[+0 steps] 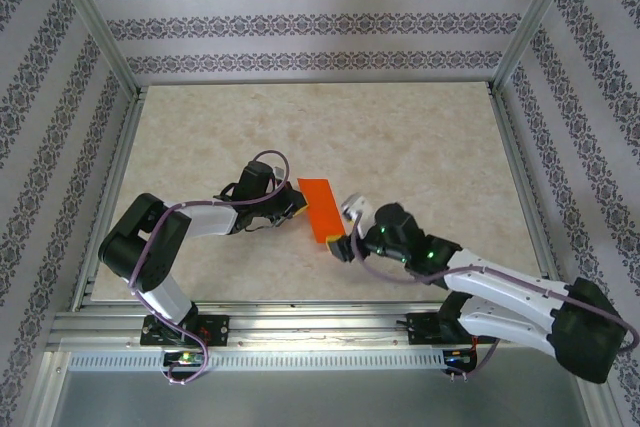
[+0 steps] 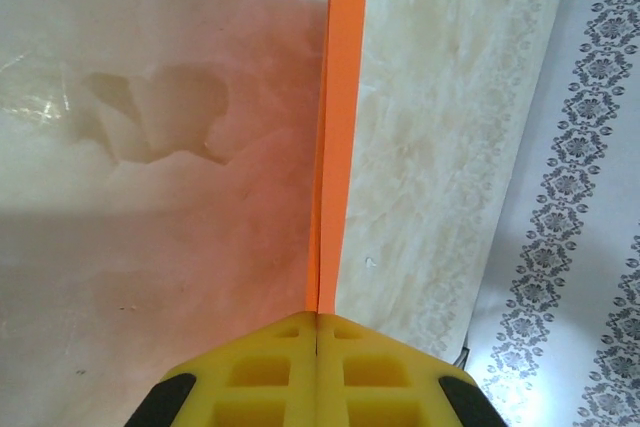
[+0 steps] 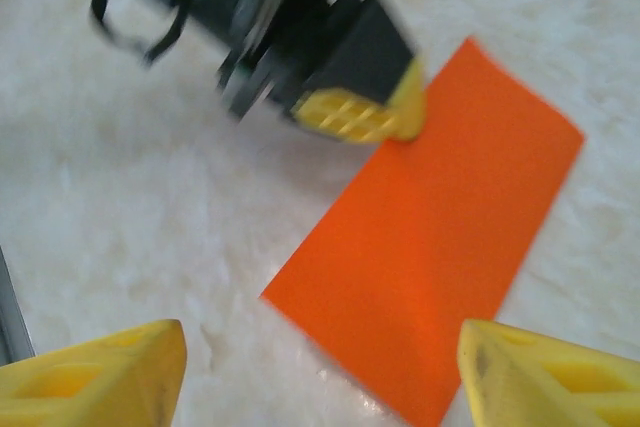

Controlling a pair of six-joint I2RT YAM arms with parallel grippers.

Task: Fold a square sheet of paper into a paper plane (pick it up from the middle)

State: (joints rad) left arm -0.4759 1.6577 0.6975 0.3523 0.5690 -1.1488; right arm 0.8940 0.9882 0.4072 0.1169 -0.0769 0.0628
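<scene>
The square sheet of paper (image 1: pixel 320 209) is bright orange and is held off the table as a doubled oblong, its long side running away from the arms. My left gripper (image 1: pixel 297 203) is shut on its left long edge. In the left wrist view the yellow jaws meet with no gap at the left gripper (image 2: pixel 318 315), and the paper (image 2: pixel 338 147) runs edge-on away from them in two layers. My right gripper (image 1: pixel 340 244) hovers at the paper's near end, open. In the right wrist view the right gripper (image 3: pixel 322 377) stands wide, the paper (image 3: pixel 440 237) lies below, and the left gripper's yellow fingers (image 3: pixel 365 112) pinch the paper's far edge.
The marbled beige tabletop (image 1: pixel 220 137) is fenced by an aluminium frame (image 1: pixel 110 57) and patterned walls. Both arms' bases sit on the near rail (image 1: pixel 320 332). Cables loop over the left wrist (image 1: pixel 265 162).
</scene>
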